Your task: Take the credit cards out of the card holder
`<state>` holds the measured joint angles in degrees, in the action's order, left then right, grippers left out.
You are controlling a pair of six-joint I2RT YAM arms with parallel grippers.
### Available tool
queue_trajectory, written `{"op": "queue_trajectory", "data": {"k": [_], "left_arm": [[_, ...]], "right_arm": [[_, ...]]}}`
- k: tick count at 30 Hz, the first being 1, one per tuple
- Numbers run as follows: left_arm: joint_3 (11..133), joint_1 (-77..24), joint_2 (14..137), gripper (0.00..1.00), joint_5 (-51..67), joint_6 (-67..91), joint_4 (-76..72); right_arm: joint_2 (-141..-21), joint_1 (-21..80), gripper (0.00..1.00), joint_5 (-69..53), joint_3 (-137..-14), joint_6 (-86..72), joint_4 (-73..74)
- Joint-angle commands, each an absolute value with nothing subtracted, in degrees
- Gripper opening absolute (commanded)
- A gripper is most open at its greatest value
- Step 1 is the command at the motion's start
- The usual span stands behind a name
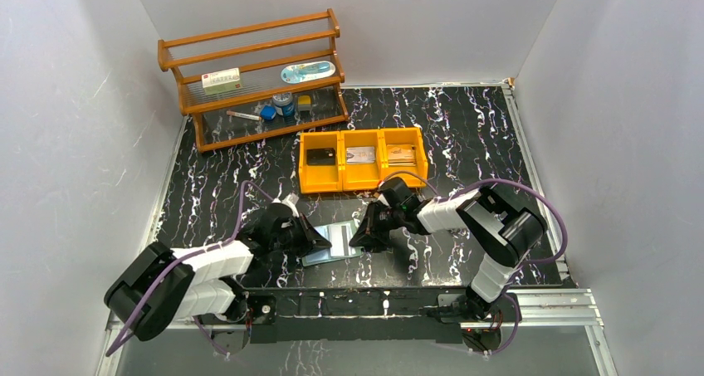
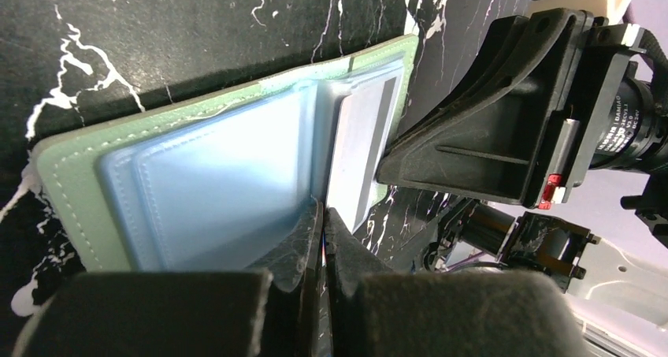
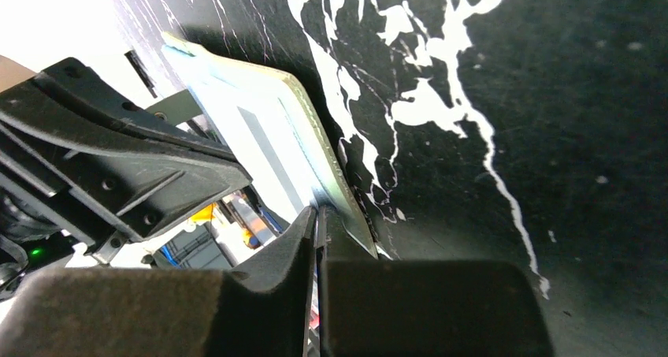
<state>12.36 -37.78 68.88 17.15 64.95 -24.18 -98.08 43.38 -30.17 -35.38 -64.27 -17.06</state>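
Observation:
The card holder lies open on the black marble table between my two grippers, with a pale green cover and a bluish clear sleeve. A silvery-grey credit card with a darker stripe sits in the sleeve's right half, with its left edge sticking out toward the middle. My left gripper is shut at the card's left edge; it also shows in the top view. My right gripper is shut on the card holder's right edge. From above, the right gripper faces the left one closely.
An orange three-compartment bin stands just behind the grippers, with a card-like item in each compartment. A wooden shelf with small items stands at the back left. White walls close in both sides.

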Motion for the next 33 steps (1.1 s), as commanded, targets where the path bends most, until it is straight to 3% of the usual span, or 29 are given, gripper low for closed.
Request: {"op": "queue_trajectory", "data": {"k": [1,6,12,33], "left_arm": [[16.7,-39.11,64.04,0.0,18.52,62.44,-21.07],[16.22,-38.68,62.7,0.0,18.44,61.57,-19.28],[16.16,-38.13,61.39,0.0,17.67,60.5,-16.17],[16.46,-35.51,56.92,0.0,14.8,56.31,-5.04]], "right_arm": [[-98.54,46.82,0.11,-25.53,-37.02,-61.44,-11.75],[-98.3,46.78,0.12,-25.31,-37.11,-61.35,-11.61],[-97.53,46.67,0.02,-24.42,-37.33,-60.76,-10.98],[-95.75,45.79,0.0,-22.23,-37.16,-60.62,-9.3]]}}
